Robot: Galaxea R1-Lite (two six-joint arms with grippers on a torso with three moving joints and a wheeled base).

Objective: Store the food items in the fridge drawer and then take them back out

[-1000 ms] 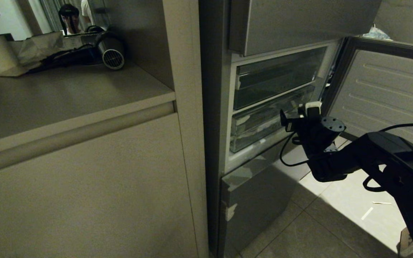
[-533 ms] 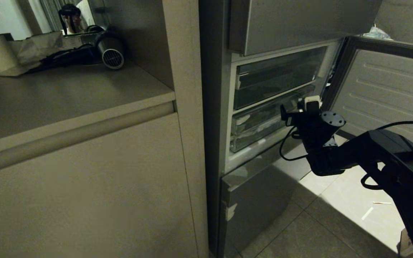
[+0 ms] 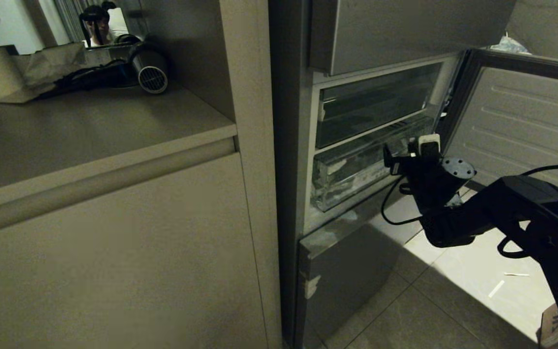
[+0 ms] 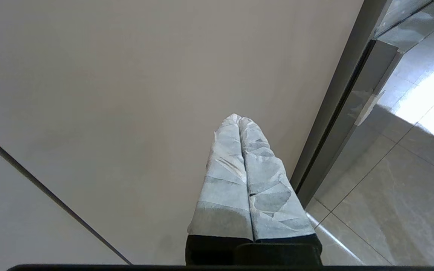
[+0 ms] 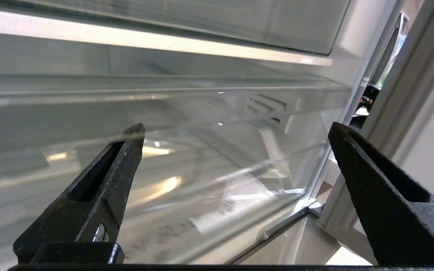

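Parking clenched and idle beside the cabinet panel: the left claw [image 4: 239, 124], out of the way while the other arm works. Reaching toward the open fridge [image 3: 291, 145]: the right claw [image 5: 236, 139], released wide and grasping nothing, jaws standing level before the fridge drawer [image 3: 351, 172], already pulling the drawer out, now part way open. Showing no food items anywhere; sitting farther back on the worktop [image 3: 80, 131], a hair dryer [image 3: 148, 70].

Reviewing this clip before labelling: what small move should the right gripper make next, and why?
Probably ease the right gripper back to pull the fridge drawer further open. Its jaws stand wide open and empty with the drawer only part way out, and no food shows in any view.
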